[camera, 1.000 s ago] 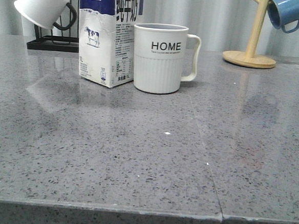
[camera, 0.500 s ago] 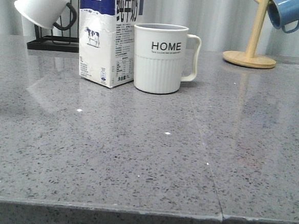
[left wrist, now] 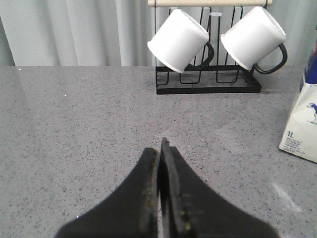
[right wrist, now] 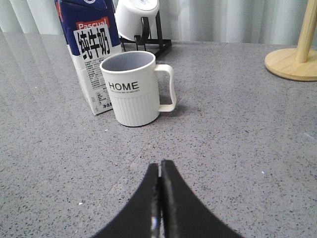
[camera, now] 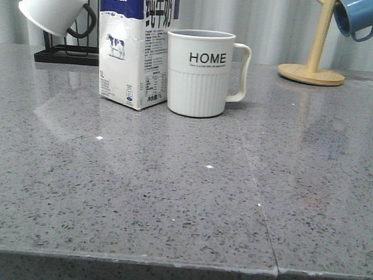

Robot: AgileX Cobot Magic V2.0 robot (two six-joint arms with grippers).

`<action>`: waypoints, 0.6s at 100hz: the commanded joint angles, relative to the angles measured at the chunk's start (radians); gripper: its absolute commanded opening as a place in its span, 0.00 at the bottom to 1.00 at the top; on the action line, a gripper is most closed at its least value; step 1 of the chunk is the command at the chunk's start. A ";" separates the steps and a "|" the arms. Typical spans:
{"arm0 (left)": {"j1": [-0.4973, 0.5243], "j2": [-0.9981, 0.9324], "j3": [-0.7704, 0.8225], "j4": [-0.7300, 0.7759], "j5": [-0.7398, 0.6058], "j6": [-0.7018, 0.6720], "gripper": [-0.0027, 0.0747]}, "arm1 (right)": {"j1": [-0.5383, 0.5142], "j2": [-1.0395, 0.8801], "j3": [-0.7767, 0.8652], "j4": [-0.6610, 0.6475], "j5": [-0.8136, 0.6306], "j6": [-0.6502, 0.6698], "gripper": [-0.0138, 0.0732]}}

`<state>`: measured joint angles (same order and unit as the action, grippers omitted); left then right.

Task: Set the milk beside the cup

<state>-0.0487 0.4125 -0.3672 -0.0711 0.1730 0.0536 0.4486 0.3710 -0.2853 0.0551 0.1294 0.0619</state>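
The milk [camera: 134,43], a tall white carton with a dark blue top band and a cow picture, stands upright on the grey table, touching or almost touching the left side of the cup [camera: 199,72]. The cup is a white ribbed mug lettered "HOME", its handle pointing right. The right wrist view shows both, milk [right wrist: 90,64] left of the cup [right wrist: 132,89]. My right gripper [right wrist: 160,171] is shut and empty, hovering short of the cup. My left gripper [left wrist: 160,148] is shut and empty, well left of the milk [left wrist: 303,119]. Neither gripper shows in the front view.
A black wire rack [left wrist: 208,82] behind the milk holds two plain white mugs [left wrist: 179,39] with black handles. At the back right, a wooden mug tree [camera: 313,69] carries a blue mug [camera: 358,14]. A seam [camera: 254,183] runs through the tabletop.
A dark gripper that hung over the milk's top and the rack a second ago has pulled out of the front view. Milk and cup have not moved.
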 commanded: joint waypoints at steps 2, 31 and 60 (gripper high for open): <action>0.005 -0.090 0.022 0.000 -0.064 -0.001 0.01 | 0.002 0.002 -0.025 -0.009 -0.071 -0.002 0.08; 0.009 -0.291 0.141 0.000 -0.064 -0.001 0.01 | 0.002 0.002 -0.025 -0.009 -0.071 -0.002 0.08; 0.009 -0.447 0.317 0.000 -0.086 -0.001 0.01 | 0.002 0.002 -0.025 -0.009 -0.071 -0.002 0.08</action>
<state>-0.0418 -0.0055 -0.0682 -0.0711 0.1795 0.0536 0.4486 0.3710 -0.2853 0.0551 0.1294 0.0619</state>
